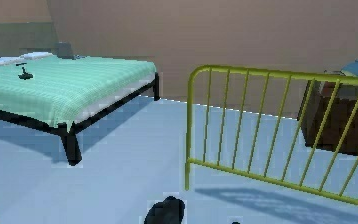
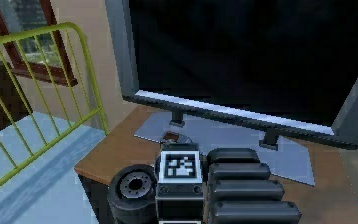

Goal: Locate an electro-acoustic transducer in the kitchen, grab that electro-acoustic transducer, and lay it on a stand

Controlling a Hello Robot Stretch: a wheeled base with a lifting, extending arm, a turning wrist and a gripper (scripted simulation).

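Stretch at a bedroom television: drawn up beside a wooden stand [image 2: 107, 155] that carries a large dark television [image 2: 237, 60] on a grey base [image 2: 242, 150], the robot has little room for error. Any reach outward from here looks liable to drive the arm [image 2: 237, 190] into the screen or its base and rock the set. Bare wood is scarce, so anything laid near the stand's front lip could slide off onto the floor. A yellow rail [image 1: 267, 120] stands close ahead and runs on beside the stand, and a careless turn of the base could catch it. The bed [image 1: 77, 85] and a dark dresser [image 1: 337, 118] sit farther off. The room itself is a hazard to the errand: the speaker is meant to come from a kitchen, and with a bed here the speaker is judged to lie elsewhere, though a small dark object [image 2: 173, 137] on the stand before the television is too small to name and may be mistaken for it. The arm sits low and drawn in, its stacked dark segments at the bottom edge of the arm side view, one white marker [image 2: 179, 168] facing up. The gripper [image 2: 135, 186] shows as a round dark body just left of the marker, over the stand's near corner. Its fingers cannot be made out, so neither their set nor whether it holds anything can be told.
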